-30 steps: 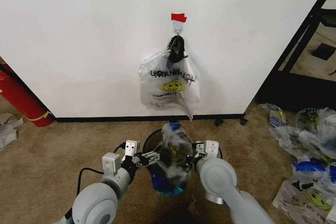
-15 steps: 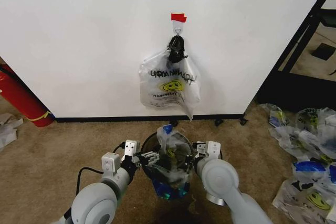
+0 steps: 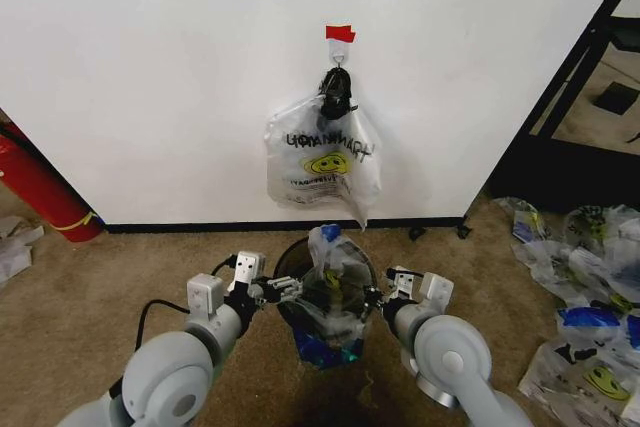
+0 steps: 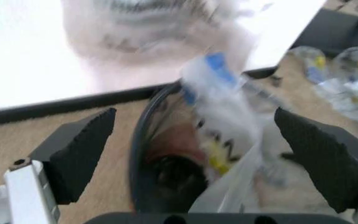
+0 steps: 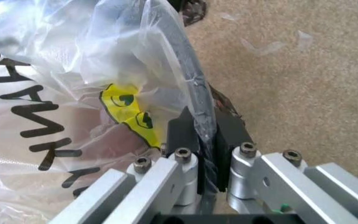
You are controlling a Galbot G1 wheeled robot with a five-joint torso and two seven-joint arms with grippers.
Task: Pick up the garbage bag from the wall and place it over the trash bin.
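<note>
The left claw (image 3: 283,288) hangs released beside the trash bin (image 3: 292,259). The garbage bag (image 3: 330,292) sits draped in and over the bin's mouth; thin, limp and slippery, it is best pinched at its edge. The right claw (image 3: 378,296) is clenched on that film.

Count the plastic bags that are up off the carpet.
2. The hanging bag is on the wall hook; the garbage bag sits at the trash bin, pinched in the right gripper jaws. The heap of bags on the carpet may hide more.
</note>
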